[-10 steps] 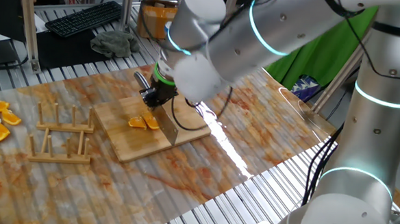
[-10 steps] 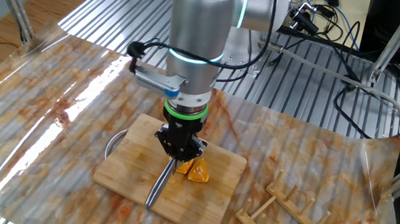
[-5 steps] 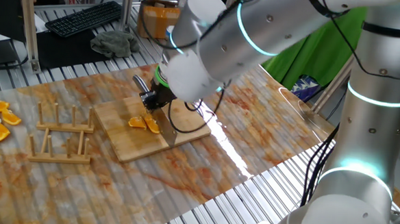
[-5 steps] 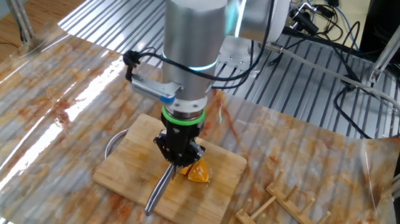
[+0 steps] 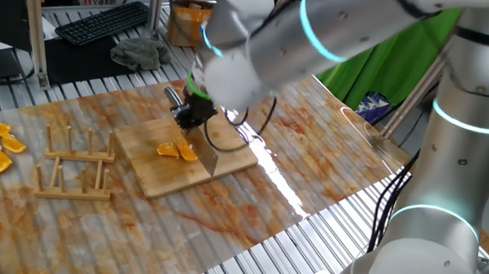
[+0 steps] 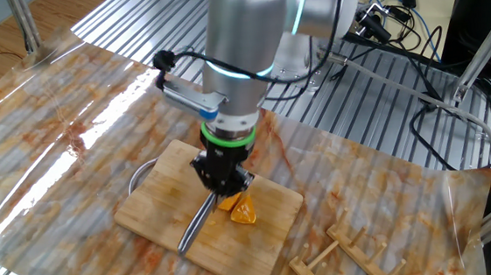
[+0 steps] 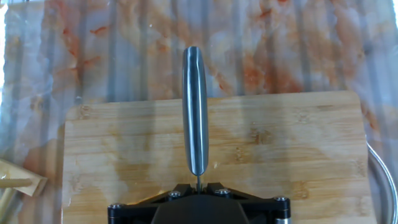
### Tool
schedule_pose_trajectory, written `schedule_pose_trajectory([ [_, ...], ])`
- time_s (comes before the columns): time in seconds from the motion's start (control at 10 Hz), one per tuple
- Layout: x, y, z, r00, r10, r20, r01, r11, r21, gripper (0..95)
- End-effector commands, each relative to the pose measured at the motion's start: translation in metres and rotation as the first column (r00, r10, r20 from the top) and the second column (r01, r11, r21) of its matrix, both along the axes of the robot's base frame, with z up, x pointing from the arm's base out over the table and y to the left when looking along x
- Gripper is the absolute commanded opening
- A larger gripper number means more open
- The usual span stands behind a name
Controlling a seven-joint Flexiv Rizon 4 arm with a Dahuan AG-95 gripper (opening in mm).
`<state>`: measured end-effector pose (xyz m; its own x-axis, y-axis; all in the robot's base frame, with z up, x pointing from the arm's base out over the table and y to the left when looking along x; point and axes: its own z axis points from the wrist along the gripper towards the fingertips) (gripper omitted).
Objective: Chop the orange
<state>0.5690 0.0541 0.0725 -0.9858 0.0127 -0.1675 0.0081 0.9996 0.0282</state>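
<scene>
A: Where the gripper (image 6: 224, 183) meets the knife (image 7: 195, 112), how are the fingers set?

B: They are seen pressed together on the knife, clamped where its handle meets the blade, with almost no gap left between them. In the hand view the steel handle is seen, running straight out from between the black fingertips across the cutting board (image 7: 298, 149).

A: Is anything else touched by the gripper?

B: Nothing else is seen in contact with it. The gripper is pointed straight down over the board, and only the knife is held.

A: Where is the orange (image 6: 241, 210) found?

B: It is found on the cutting board, just beside the blade. In the other fixed view a bright wedge is seen right below the gripper, next to the knife. In one fixed view the small pieces (image 5: 177, 150) are seen lying on the board (image 5: 184, 163) close against the blade's flat side. Whether the blade is touching the fruit cannot be told.

A: And the board itself?

B: It is laid flat on the mottled table cover (image 6: 68, 107).
</scene>
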Motion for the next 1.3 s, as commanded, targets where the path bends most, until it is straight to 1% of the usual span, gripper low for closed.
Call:
schedule_pose_trajectory([
  [0.1, 0.003, 0.001, -0.013, 0.999, -0.008, 0.035, 0.008, 1.0, 0.002, 0.0],
  [0.3, -0.001, 0.003, -0.02, 0.999, -0.009, 0.038, 0.009, 1.0, 0.002, 0.0],
  [0.4, -0.004, 0.004, -0.026, 0.998, -0.015, 0.057, 0.015, 1.0, 0.003, 0.0],
  [0.5, -0.005, 0.005, -0.029, 0.998, -0.015, 0.061, 0.015, 1.0, 0.001, 0.0],
  [0.6, -0.005, 0.005, -0.027, 0.998, -0.02, 0.053, 0.02, 1.0, 0.003, 0.0],
  [0.9, -0.005, 0.005, -0.026, 0.995, -0.042, 0.092, 0.041, 0.999, 0.012, 0.0],
  [1.0, -0.005, 0.005, -0.026, 0.995, -0.041, 0.092, 0.04, 0.999, 0.008, 0.0],
  [1.1, -0.005, 0.005, -0.025, 0.994, -0.043, 0.098, 0.042, 0.999, 0.01, 0.0],
  [1.2, -0.005, 0.005, -0.025, 0.994, -0.042, 0.097, 0.041, 0.999, 0.009, 0.0],
  [1.3, -0.005, 0.005, -0.024, 0.996, -0.04, 0.082, 0.039, 0.999, 0.008, 0.0],
])
